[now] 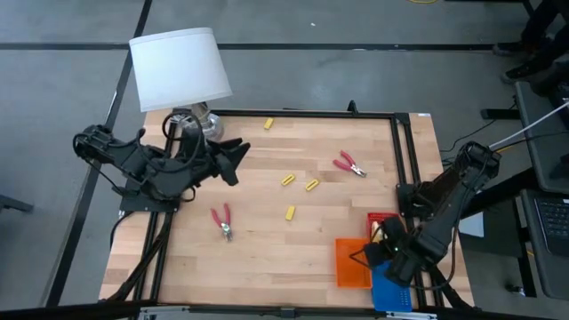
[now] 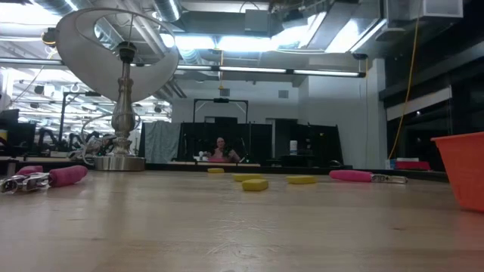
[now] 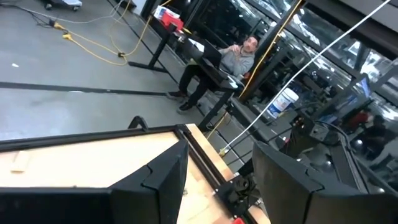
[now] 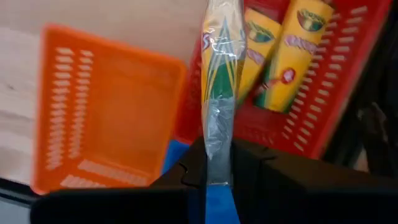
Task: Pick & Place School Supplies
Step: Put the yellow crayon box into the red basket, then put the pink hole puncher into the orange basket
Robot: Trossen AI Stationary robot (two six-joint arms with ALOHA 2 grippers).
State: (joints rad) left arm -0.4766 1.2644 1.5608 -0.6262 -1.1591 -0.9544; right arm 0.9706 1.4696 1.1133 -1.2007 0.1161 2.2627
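Over the near right corner of the counter, right gripper found poised above the trays, arm folded back along the frame. Left gripper found at the far left beside the lamp, arm held high, fingers spread with nothing between them.

From the right wrist view only: fingers pressed on a wrapped crayon pack, held edge-on above the junction of the orange tray and red tray; two further crayon packs lying flat in the red tray. Blue tray noted beneath the gripper in the high view.

On the open counter: two red-handled tools, well apart, and four yellow blocks.

From the low view only: seated person beyond the counter.
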